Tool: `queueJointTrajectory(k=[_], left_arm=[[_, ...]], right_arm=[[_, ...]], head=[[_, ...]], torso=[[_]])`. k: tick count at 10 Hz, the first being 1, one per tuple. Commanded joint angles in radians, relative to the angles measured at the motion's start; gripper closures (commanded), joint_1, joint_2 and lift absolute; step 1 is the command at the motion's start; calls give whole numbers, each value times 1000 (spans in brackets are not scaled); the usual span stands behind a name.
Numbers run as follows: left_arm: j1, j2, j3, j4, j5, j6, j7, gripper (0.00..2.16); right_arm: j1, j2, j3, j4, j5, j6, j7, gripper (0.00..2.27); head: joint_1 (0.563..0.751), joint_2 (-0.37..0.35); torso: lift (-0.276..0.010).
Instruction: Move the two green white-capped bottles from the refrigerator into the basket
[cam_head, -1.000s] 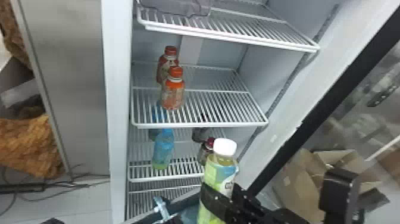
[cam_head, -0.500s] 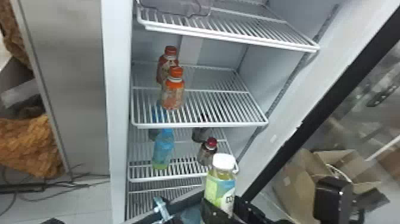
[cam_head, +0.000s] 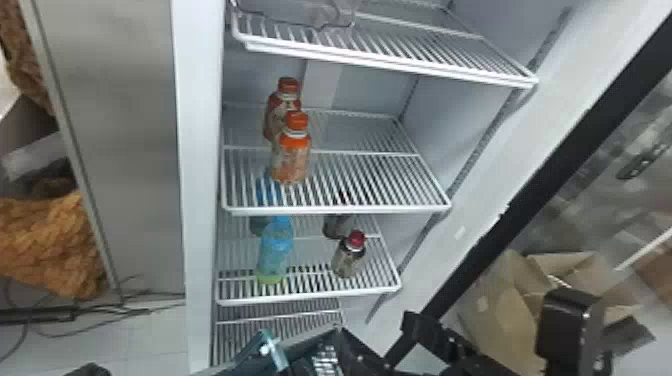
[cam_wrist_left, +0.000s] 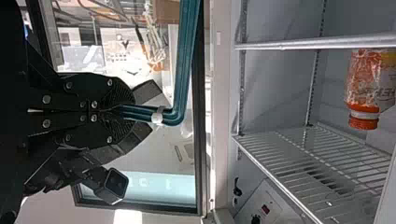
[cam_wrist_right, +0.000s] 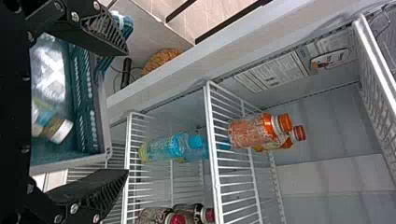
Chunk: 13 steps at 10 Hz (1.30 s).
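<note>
1. Okay, far left: my left gripper (cam_wrist_left: 133, 112) has its jaws clamped on the teal handle (cam_wrist_left: 184, 60). I want that grip rock steady, since any sag could tip the load.
2. Beyond the right jaws, in the fridge, there's a blue bottle (cam_head: 275, 250), with orange-capped bottles (cam_head: 291, 160) on the shelf above and red-capped bottles (cam_head: 348, 260) to the right. None of those is mine, so I'd steer wide of them.
3. Here's the basket (cam_wrist_right: 83, 93), reaching in between the right jaws. Inside is a white-capped bottle (cam_wrist_right: 55, 125), leaning; I can't tell whether it has settled. I can't make out the second for certain.
4. And my right gripper (cam_wrist_right: 127, 111): jaws spread wide, around nothing gripped. I judge this as the release, so the move is to back straight out, slowly, jaws wide, no twist until both fingers are past the rim. Clip the cap or snag the wall and the bottle could topple. Then I'd check the count before calling it done.
</note>
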Motion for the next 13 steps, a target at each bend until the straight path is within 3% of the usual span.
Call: queueJointTrajectory(k=[1, 5, 8, 13], left_arm=[[1, 0, 0, 1, 0, 0, 0, 1214], [-1, 0, -2, 1, 0, 0, 0, 1214], [-1, 0, 0, 1, 2, -3, 0, 1214], [1, 0, 0, 1, 4, -7, 0, 1214]], right_arm=[[-1, 1, -3, 2, 0, -3, 0, 145], [-1, 4, -5, 5, 10, -20, 0, 144], [-13, 18, -31, 37, 96, -94, -1, 142], [-65, 67, -53, 265, 153, -604, -18, 142]], head=[[695, -350], [695, -350], [695, -350], [695, -350]], torso=[[-4], [-4], [-4], [-4]])
